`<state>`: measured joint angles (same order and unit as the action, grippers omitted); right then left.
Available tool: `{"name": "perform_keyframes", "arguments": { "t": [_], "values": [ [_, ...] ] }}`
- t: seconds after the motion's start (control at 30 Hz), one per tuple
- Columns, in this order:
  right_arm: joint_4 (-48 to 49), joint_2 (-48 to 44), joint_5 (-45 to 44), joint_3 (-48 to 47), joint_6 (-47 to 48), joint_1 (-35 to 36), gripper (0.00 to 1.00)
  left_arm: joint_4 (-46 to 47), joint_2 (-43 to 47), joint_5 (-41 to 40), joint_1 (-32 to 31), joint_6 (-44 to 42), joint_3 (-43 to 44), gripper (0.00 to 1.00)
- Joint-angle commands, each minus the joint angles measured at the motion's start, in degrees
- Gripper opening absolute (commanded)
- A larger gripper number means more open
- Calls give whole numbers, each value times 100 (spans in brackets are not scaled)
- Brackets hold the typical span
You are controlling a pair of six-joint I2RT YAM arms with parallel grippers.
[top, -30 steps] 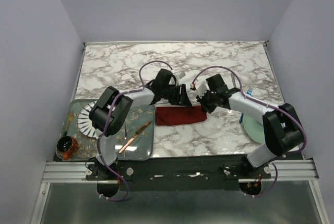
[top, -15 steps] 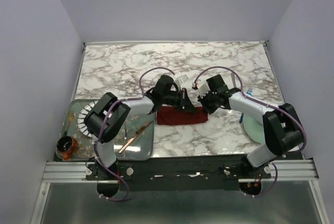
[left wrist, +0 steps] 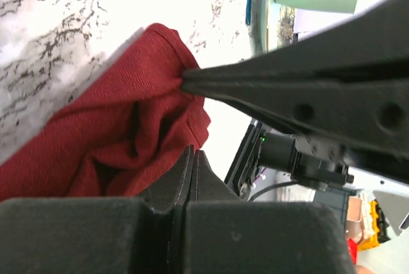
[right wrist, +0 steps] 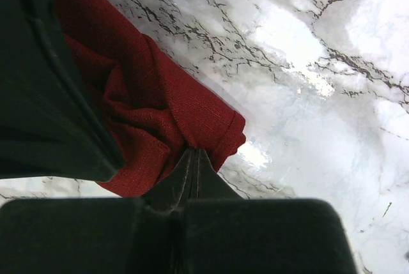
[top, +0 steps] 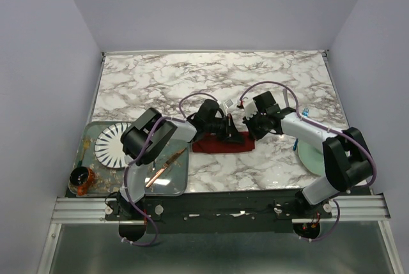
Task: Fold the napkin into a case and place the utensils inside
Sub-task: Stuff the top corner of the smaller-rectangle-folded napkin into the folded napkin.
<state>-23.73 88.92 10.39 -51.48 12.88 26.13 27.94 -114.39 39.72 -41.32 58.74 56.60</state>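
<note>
Marble tabletop [top: 160, 76] — pale lilac walls [top: 38, 63]

dark red napkin [top: 219, 145], white grey-veined marble table [top: 192, 76], pale green plate [top: 309, 156].

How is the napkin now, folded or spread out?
Folded. The napkin lies as a narrow strip on the table, and its right end bunches into creases where the left fingers and right fingers pinch it.
</note>
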Motion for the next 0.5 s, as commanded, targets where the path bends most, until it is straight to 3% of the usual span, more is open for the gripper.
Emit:
{"name": "perform_keyframes", "arguments": {
  "t": [0.0, 0.47],
  "values": [
    [-167, -174, 33, 16, -225, -29, 1, 255, -312, -281, -60, 278, 255, 0],
    [-282, -481, 261, 68, -366, -20, 1, -52, -988, -580, -78, 595, 475, 0]
  ]
}}
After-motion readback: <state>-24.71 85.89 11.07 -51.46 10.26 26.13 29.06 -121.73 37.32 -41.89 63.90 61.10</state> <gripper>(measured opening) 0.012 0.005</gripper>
